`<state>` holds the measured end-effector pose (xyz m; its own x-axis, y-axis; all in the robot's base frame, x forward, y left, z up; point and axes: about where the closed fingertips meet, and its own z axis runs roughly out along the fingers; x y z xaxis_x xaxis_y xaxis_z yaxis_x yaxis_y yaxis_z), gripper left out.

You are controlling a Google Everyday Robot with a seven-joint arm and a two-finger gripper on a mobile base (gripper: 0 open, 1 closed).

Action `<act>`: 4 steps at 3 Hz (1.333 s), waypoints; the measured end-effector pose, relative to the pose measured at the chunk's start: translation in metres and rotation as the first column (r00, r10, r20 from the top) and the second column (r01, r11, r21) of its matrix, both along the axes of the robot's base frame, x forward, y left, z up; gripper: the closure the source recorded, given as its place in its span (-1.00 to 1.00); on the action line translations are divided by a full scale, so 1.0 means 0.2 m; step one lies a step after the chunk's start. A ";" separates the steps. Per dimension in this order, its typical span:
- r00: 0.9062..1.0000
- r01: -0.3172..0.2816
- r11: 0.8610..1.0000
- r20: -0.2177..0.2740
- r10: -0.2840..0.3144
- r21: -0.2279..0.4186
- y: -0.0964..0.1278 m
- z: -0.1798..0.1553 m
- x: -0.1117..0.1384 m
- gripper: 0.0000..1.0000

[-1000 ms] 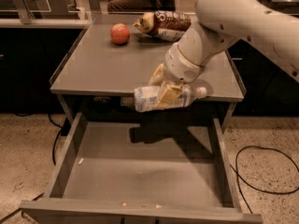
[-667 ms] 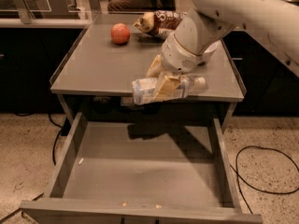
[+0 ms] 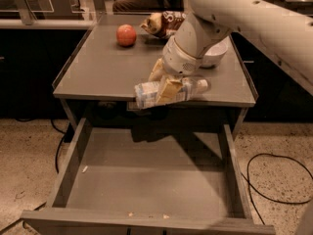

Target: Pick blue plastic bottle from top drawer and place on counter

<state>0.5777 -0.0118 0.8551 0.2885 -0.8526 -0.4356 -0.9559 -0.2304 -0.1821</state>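
Observation:
My gripper [image 3: 163, 84] is shut on the blue plastic bottle [image 3: 146, 94]. The bottle lies sideways in the tan fingers, cap [image 3: 203, 86] to the right, held over the front edge of the counter [image 3: 98, 72]. The top drawer [image 3: 146, 175] stands pulled open below; its grey floor holds only a few crumbs. The white arm comes down from the upper right.
A red apple [image 3: 126, 35] sits at the back left of the counter. A brown snack bag [image 3: 164, 23] lies at the back middle. A white bowl [image 3: 215, 55] stands behind the arm at the right. A black cable [image 3: 274, 180] runs over the floor at the right.
The gripper with the bottle has moved a little back, still over the counter's front edge.

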 end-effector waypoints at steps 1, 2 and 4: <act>1.000 -0.031 0.999 -0.004 0.031 -0.005 0.05 -0.04 0.08 1.00; 0.999 -0.041 0.999 0.034 0.041 -0.004 0.03 0.05 0.17 1.00; 0.998 -0.064 0.998 0.028 0.064 0.015 0.02 0.10 0.35 1.00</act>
<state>0.6477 -0.0070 0.8752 0.3546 -0.8250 -0.4400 -0.9337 -0.2881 -0.2124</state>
